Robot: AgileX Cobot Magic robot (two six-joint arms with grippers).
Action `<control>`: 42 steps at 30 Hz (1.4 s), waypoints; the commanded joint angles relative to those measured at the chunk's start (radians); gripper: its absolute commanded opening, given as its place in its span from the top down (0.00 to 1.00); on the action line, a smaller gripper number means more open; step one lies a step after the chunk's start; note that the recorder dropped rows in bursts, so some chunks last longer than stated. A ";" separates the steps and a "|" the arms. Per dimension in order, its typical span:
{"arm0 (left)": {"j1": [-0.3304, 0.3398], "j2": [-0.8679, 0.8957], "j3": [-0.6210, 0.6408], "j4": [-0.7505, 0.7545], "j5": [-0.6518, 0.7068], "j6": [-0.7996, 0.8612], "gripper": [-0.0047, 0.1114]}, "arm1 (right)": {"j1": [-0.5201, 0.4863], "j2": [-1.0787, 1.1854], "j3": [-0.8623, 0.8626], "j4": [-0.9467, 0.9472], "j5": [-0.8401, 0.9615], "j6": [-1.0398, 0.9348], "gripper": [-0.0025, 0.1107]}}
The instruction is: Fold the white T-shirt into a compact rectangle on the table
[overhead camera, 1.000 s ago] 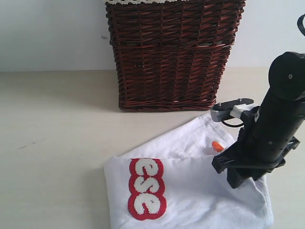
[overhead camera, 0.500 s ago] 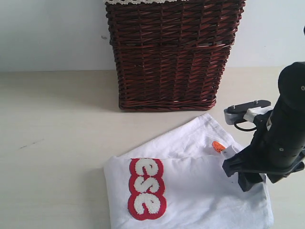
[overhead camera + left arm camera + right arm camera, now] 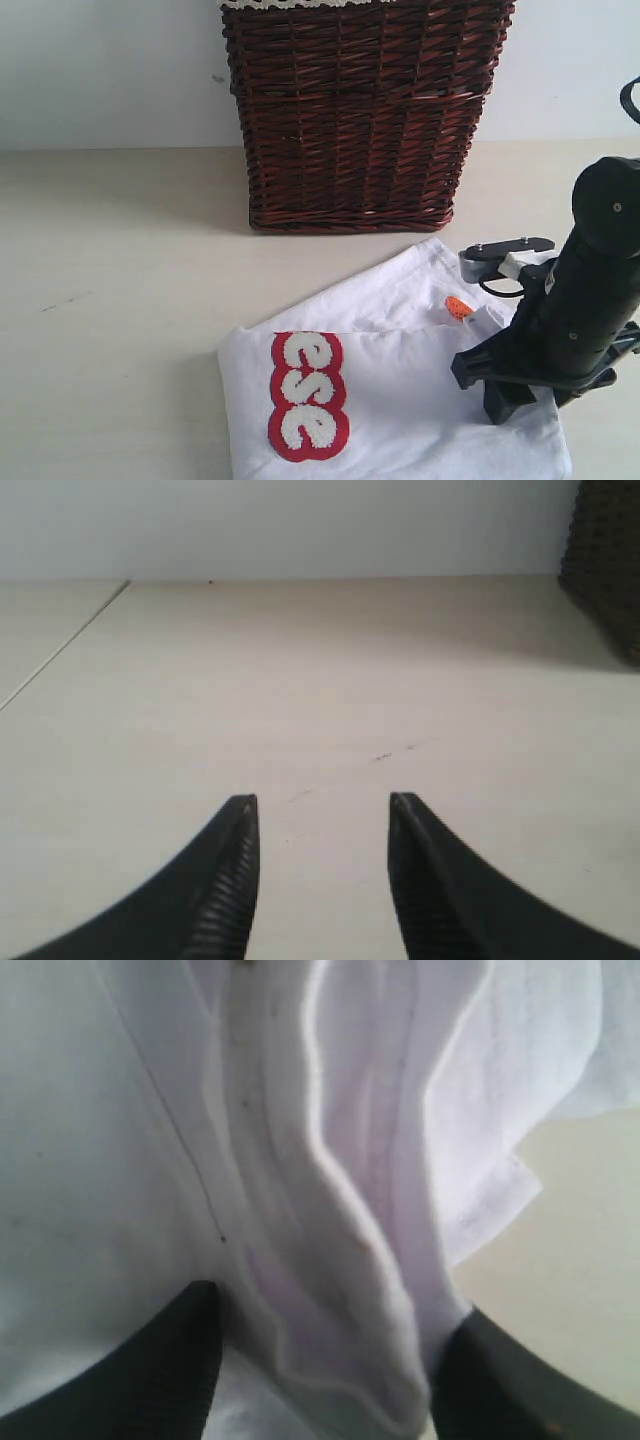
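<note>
**Shirt part-folded in front of the basket, right gripper on its right-hand edge**

Fabric of the white T-shirt (image 3: 400, 400) lies in layers on the table (image 3: 120, 300), right of centre in the exterior view, and runs off that view's lower edge. Its left edge is a straight fold. Just inside that fold sit the fuzzy red-outlined letters (image 3: 308, 395), reading "ese". A corner of the shirt points back toward the wicker basket (image 3: 360, 110), ending near its base but not touching it. A small orange tag (image 3: 458, 306) shows on the upper layer beside the arm.

Left of the shirt the pale surface is bare, with only a few faint dark specks, so open room lies on that side. The basket stands behind, against the plain wall (image 3: 100, 70), and bounds the space at the back.

The right arm (image 3: 590, 290) stands steeply over the shirt's right-hand side, wrist bent down, fingertips at the cloth. In its wrist view the right gripper (image 3: 330, 1320) straddles a raised ridge of hems and folds. Its fingers (image 3: 150, 1370) stand part-way apart on either side of that ridge. They are not yet pinching the cloth.

The left gripper (image 3: 322, 810) hangs high over bare table well away from the shirt, jaws apart and holding nothing.
</note>
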 commanded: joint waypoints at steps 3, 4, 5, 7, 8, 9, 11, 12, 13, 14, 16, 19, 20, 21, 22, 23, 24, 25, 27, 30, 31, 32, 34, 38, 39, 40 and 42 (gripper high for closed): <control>0.002 -0.006 -0.001 -0.005 -0.011 0.000 0.60 | 0.000 0.002 0.003 0.029 -0.028 -0.068 0.80; 0.002 -0.006 -0.001 -0.005 -0.011 0.000 0.60 | 0.000 0.002 0.003 0.040 -0.028 -0.088 0.87; 0.002 -0.006 -0.001 -0.005 -0.011 0.000 0.60 | 0.000 0.002 0.003 0.055 -0.028 -0.118 0.95; 0.002 -0.006 -0.001 -0.005 -0.011 0.000 0.60 | 0.000 0.002 0.003 0.100 -0.028 -0.167 0.98; 0.002 -0.006 -0.001 -0.005 -0.011 0.000 0.60 | 0.000 0.000 0.003 0.127 -0.028 -0.197 0.98; 0.002 -0.006 -0.001 -0.005 -0.011 0.000 0.60 | 0.000 -0.001 0.003 0.150 -0.028 -0.228 0.98; 0.002 -0.006 -0.001 -0.005 -0.011 0.000 0.60 | 0.000 -0.019 -0.001 0.207 -0.028 -0.296 0.98; 0.002 -0.006 -0.001 -0.005 -0.011 0.000 0.60 | 0.000 -0.028 -0.006 0.230 -0.025 -0.324 0.98; 0.002 -0.006 -0.001 -0.005 -0.011 0.000 0.60 | 0.000 -0.043 -0.014 0.250 -0.017 -0.344 0.98; 0.002 -0.006 -0.001 -0.005 -0.011 0.000 0.60 | 0.000 -0.060 -0.025 0.260 -0.013 -0.359 0.98; 0.002 -0.006 -0.001 -0.005 -0.011 0.000 0.60 | 0.000 -0.098 -0.052 0.260 -0.006 -0.372 0.98; 0.002 -0.006 -0.001 -0.005 -0.011 0.000 0.60 | 0.000 -0.156 -0.095 0.260 -0.012 -0.415 0.98; 0.002 -0.006 -0.001 -0.005 -0.011 0.000 0.60 | 0.000 -0.176 -0.114 0.262 -0.014 -0.443 0.98; 0.002 -0.006 -0.001 -0.005 -0.011 0.000 0.60 | 0.000 -0.190 -0.129 0.263 -0.014 -0.466 0.98; 0.002 -0.006 -0.001 -0.005 -0.011 0.000 0.60 | 0.005 -0.207 -0.149 0.263 -0.014 -0.490 0.98; 0.002 -0.006 -0.001 -0.005 -0.011 0.000 0.60 | 0.010 -0.221 -0.169 0.256 -0.020 -0.509 0.98; 0.002 -0.006 -0.001 -0.005 -0.011 0.000 0.60 | 0.013 -0.229 -0.188 0.248 -0.036 -0.518 0.98; 0.002 -0.006 -0.001 -0.005 -0.011 0.000 0.60 | 0.013 -0.234 -0.205 0.248 -0.059 -0.531 0.98; 0.002 -0.006 -0.001 -0.005 -0.011 0.000 0.60 | 0.013 -0.235 -0.233 0.231 -0.122 -0.533 0.98; 0.002 -0.006 -0.001 -0.005 -0.011 0.000 0.60 | 0.013 -0.227 -0.242 0.187 -0.198 -0.503 0.98; 0.002 -0.006 -0.001 -0.005 -0.011 0.000 0.60 | 0.013 -0.220 -0.242 0.172 -0.195 -0.480 0.98; 0.002 -0.006 -0.001 -0.005 -0.011 0.000 0.60 | 0.013 -0.209 -0.242 0.146 -0.180 -0.462 0.98; 0.002 -0.006 -0.001 -0.005 -0.011 0.000 0.60 | 0.013 -0.187 -0.242 0.070 -0.125 -0.412 0.98; 0.002 -0.006 -0.001 -0.005 -0.011 0.000 0.60 | 0.013 -0.135 -0.242 -0.109 0.022 -0.246 0.98; 0.002 -0.006 -0.001 -0.005 -0.011 0.000 0.60 | 0.013 -0.123 -0.242 -0.172 0.044 -0.198 0.98; 0.002 -0.006 -0.001 -0.005 -0.011 0.000 0.60 | 0.013 -0.115 -0.242 -0.225 0.052 -0.145 0.98; 0.002 -0.006 -0.001 -0.005 -0.011 0.000 0.60 | 0.013 -0.097 -0.242 -0.365 0.039 -0.043 0.96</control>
